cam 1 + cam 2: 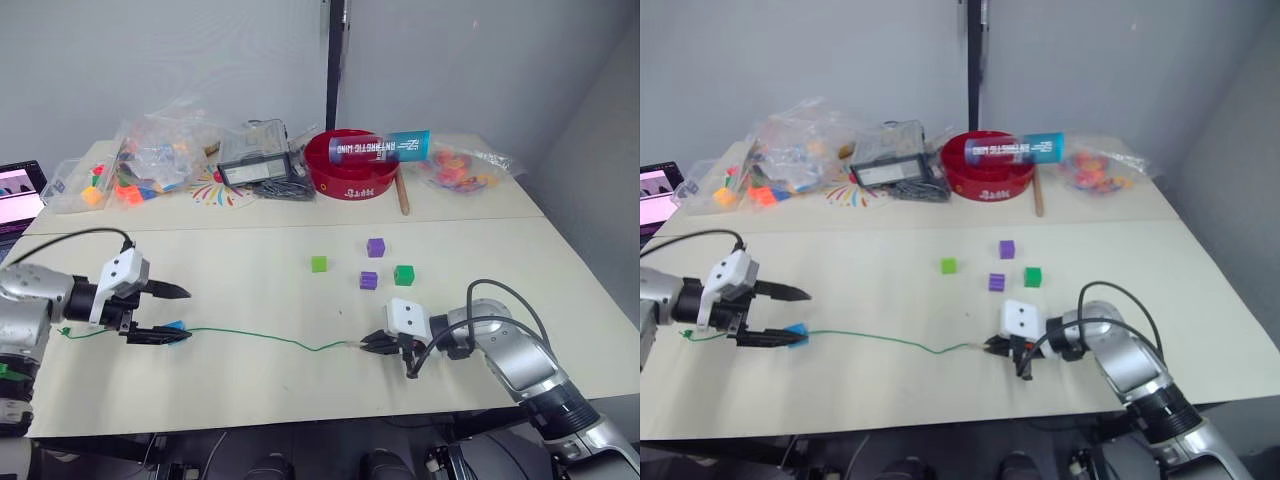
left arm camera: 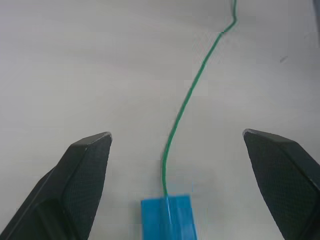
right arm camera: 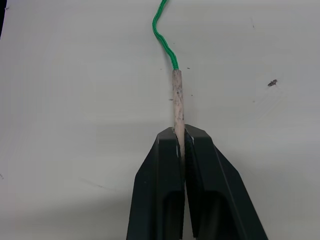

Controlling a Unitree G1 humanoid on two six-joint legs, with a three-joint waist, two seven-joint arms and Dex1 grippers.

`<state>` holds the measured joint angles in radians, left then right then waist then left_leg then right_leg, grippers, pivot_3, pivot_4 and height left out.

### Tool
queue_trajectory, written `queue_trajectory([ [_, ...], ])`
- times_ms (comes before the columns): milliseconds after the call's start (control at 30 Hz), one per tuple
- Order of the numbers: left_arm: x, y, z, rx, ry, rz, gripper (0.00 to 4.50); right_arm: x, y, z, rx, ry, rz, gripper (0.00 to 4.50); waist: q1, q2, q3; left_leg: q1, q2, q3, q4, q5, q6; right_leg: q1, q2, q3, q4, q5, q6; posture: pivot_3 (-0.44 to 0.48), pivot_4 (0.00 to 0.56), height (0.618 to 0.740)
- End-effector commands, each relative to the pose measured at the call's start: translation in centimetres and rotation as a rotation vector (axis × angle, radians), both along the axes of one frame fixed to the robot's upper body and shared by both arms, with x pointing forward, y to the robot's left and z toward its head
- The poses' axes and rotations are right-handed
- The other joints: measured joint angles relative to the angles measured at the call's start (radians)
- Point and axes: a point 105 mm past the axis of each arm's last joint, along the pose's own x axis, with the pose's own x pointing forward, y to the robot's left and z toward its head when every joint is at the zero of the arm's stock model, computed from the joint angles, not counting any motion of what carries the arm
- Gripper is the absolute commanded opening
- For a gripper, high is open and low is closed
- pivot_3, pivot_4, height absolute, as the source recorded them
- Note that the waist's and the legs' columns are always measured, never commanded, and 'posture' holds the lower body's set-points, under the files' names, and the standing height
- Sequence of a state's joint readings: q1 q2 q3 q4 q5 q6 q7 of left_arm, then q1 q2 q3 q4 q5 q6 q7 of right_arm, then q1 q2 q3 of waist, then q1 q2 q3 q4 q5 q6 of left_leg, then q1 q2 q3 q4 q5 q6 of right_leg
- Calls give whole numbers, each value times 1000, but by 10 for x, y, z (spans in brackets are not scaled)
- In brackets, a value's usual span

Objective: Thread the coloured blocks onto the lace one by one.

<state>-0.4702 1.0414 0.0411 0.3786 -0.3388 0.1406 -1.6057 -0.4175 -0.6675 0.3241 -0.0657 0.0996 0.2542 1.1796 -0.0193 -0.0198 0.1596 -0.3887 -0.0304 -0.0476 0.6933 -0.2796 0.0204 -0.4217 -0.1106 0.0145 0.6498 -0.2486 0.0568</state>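
I see my right pincer (image 3: 182,134) clamped on the pale tip (image 3: 177,97) of the lace (image 1: 270,340), low over the table (image 1: 250,390), with the green cord running out from its fingertips toward my left arm. My left pincer (image 2: 177,145) stands wide, and the blue block (image 2: 167,217), already on the lace, sits between its two fingers (image 2: 82,170), touching neither. From that block the cord leads straight out ahead of the left pincer. Beyond my right pincer, well apart from it, lie four loose blocks: a light green block (image 1: 318,264), a dark green block (image 1: 403,274), and two purple blocks (image 1: 375,247), one just beside the dark green.
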Motion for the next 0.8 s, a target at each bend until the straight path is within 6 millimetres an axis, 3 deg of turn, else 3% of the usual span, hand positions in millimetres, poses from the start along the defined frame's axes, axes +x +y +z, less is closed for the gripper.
queue_trajectory([
  [33,-6,-38,5,-83,16,-81,4423,1,7,2,4,-6,18,0,0,0,0,0,0,0,0,0,0,0,0,0,0,0,0,0,150,740],
  [200,-10,-112,-10,-195,-7,-189,4423,1,25,10,17,-21,31,0,2,0,0,-1,1,0,1,0,0,0,1,0,0,0,0,0,150,740],
  [367,-10,-158,-23,-261,-23,-212,4423,-5,40,17,6,-28,33,0,5,0,0,-2,0,0,1,0,0,-1,0,1,0,0,0,0,150,740],
  [800,1,-189,-54,-236,-32,-243,4423,-2,44,26,-12,-53,7,0,10,0,0,-2,-3,-1,2,0,-1,0,-2,0,-2,0,0,0,150,740],
])
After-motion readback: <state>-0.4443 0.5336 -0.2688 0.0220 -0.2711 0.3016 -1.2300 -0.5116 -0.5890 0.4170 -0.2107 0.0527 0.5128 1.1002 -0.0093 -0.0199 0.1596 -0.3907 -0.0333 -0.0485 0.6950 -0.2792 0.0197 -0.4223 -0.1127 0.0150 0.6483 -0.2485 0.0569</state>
